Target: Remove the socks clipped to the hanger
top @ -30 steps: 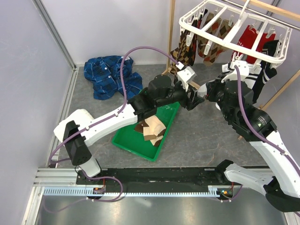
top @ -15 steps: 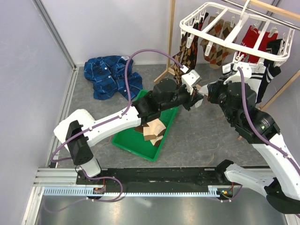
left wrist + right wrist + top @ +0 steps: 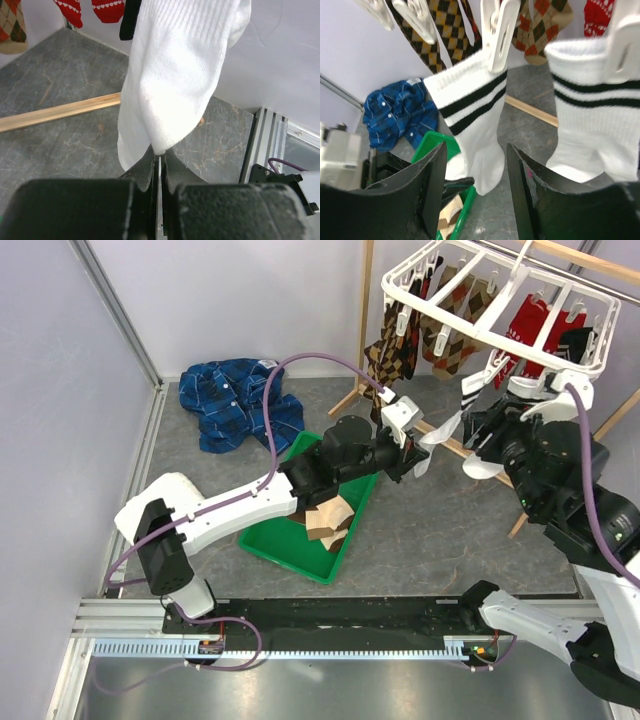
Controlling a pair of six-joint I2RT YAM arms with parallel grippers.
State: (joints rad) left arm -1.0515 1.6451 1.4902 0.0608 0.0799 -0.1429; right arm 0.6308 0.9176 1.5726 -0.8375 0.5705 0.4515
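L gripper (image 3: 159, 159) is pressed shut, pinching a fold in the foot of a striped sock (image 3: 175, 75). The sock is white rib knit and runs up & away from the jaws. Its cuff is up at the hanger (image 3: 500, 310), held by a clip (image 3: 500, 35), w/ two black bands just under the clip. The sock slants btwn the clip above & the L fingers below.

R gripper (image 3: 476, 146) has its fingers spread w/ nothing gripped. The striped sock hangs just ahead of it, seen in the gap btwn the fingers. A 2nd striped sock (image 3: 595, 115) is ahead & to the right of that gap, on its own clip (image 3: 626, 45). Argyle socks (image 3: 445, 30) hang up & left, further ahead.

From the L gripper, red socks (image 3: 107, 6) & a black sock (image 3: 131, 20) dangle ahead, up-left. A wooden bar (image 3: 60, 112) lies on the floor below & to the left.

Green tray (image 3: 268, 540) sits behind & below the L gripper, under the L arm, w/ tan/brown socks (image 3: 325, 520) in it. Blue plaid shirt (image 3: 235, 400) is on the floor, well off to the left of the L gripper.
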